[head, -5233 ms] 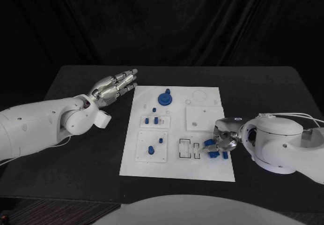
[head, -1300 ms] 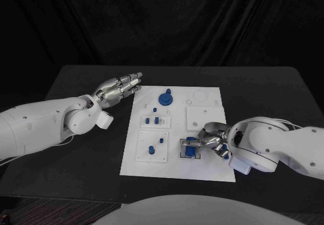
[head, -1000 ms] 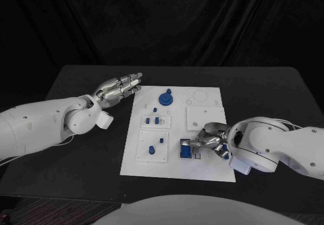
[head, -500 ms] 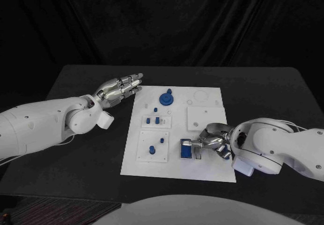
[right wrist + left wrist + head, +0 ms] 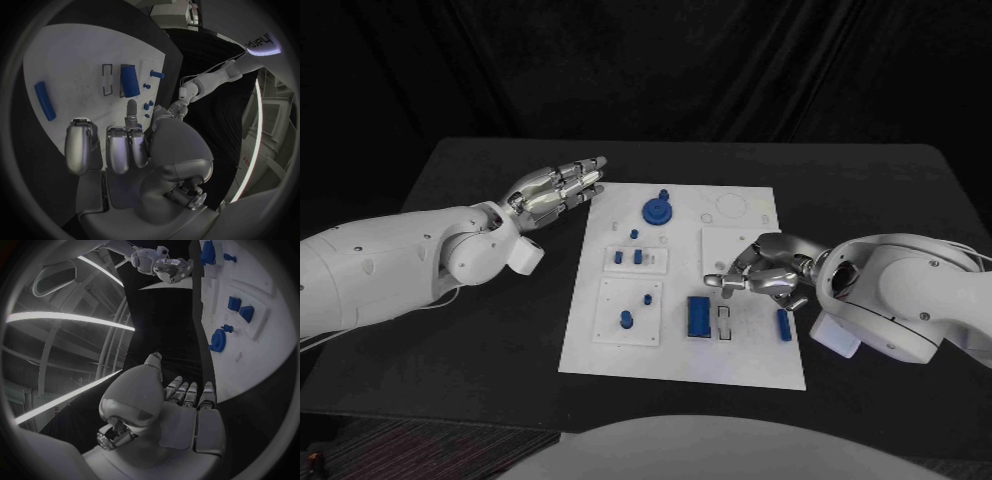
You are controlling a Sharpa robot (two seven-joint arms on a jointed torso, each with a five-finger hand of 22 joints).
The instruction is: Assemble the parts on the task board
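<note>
Two blue bar parts at the near right of the task board [image 5: 678, 355] on the black table [image 5: 877, 190]: one [image 5: 697, 316] seated in a rectangular slot, the other [image 5: 783, 324] lying loose by the right edge. Right hand [image 5: 759, 272] poised above the board between them, fingers [image 5: 116, 148] loosely apart, holding nothing. Left hand [image 5: 557, 186] off the far left corner, fingers [image 5: 190, 393] straight and side by side, empty.

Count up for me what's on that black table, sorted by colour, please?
Blue parts: 9
White task board: 1
Silver robot hands: 2, the left robot hand and the right robot hand
Total: 12
</note>
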